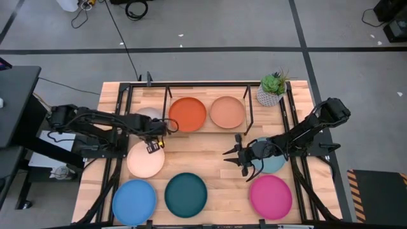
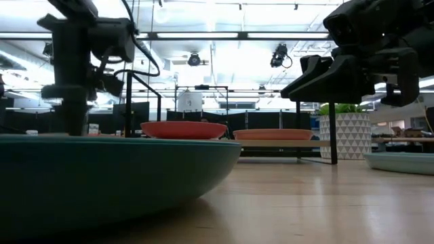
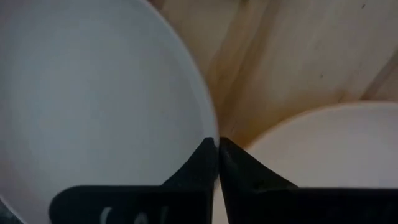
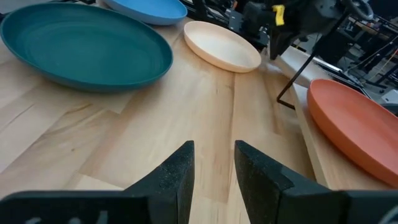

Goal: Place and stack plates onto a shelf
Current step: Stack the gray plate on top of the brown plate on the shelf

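In the high view, the low black-rod shelf with a light wood board (image 1: 206, 130) occupies the upper centre of the frame and carries two round matte plates side by side: an orange plate (image 1: 187, 114) on the left and a peach plate (image 1: 227, 111) on the right. The left gripper (image 1: 154, 146) sits at left centre, over the gap between a white plate (image 1: 147, 114) above it and a cream plate (image 1: 145, 159) below it; in the left wrist view its fingertips (image 3: 208, 155) are closed on the white plate's rim, the white plate (image 3: 93, 93) on one side and the cream plate (image 3: 329, 143) on the other. The right gripper (image 1: 236, 157) hovers at right centre with its fingers slightly parted and empty, its arm crossing a pale teal plate (image 1: 275, 165). Along the lower edge of the frame lie a bright blue plate (image 1: 134, 201), a dark teal plate (image 1: 186, 194) and a magenta plate (image 1: 270, 197). A small white pot with a green plant (image 1: 272, 89) stands at the upper right, beside the shelf.
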Tool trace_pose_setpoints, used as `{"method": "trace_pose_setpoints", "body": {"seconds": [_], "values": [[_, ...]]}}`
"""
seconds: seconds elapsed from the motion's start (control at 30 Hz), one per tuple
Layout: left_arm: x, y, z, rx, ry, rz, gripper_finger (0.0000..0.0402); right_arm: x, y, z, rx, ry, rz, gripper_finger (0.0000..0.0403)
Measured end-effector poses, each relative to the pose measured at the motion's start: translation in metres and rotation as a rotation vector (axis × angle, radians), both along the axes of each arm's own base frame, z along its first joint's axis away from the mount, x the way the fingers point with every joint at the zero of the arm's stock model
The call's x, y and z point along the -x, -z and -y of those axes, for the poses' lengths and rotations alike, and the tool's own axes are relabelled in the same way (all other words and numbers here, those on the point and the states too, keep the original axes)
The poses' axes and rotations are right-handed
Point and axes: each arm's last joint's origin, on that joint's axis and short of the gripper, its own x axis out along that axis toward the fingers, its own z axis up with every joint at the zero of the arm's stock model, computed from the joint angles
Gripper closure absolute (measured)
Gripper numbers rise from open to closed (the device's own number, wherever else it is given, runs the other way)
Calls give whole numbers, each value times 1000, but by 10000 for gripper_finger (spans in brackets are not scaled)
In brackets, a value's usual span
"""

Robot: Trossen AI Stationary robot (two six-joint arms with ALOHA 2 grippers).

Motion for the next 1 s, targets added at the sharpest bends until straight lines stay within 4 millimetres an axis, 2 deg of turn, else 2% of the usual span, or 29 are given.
{"method": "trace_pose_setpoints", "body": {"seconds": [0.13, 0.37, 0.57, 0.8, 1.0], "values": [[2, -25, 0, -2, -13, 27, 387, 0, 0, 0, 2, 0, 0, 282], [5, -67, 7, 18, 106, 102, 388, 0, 0, 0, 15, -4, 4, 282], [-3, -101, 2, -161, 11, 204, 388, 0, -1, 0, 12, -5, 8, 282], [0, -121, -12, -186, -95, 215, 388, 0, -1, 0, 15, -3, 8, 282], [-3, -136, -18, -236, -98, 267, 387, 0, -1, 0, 6, 0, 8, 282]]}}
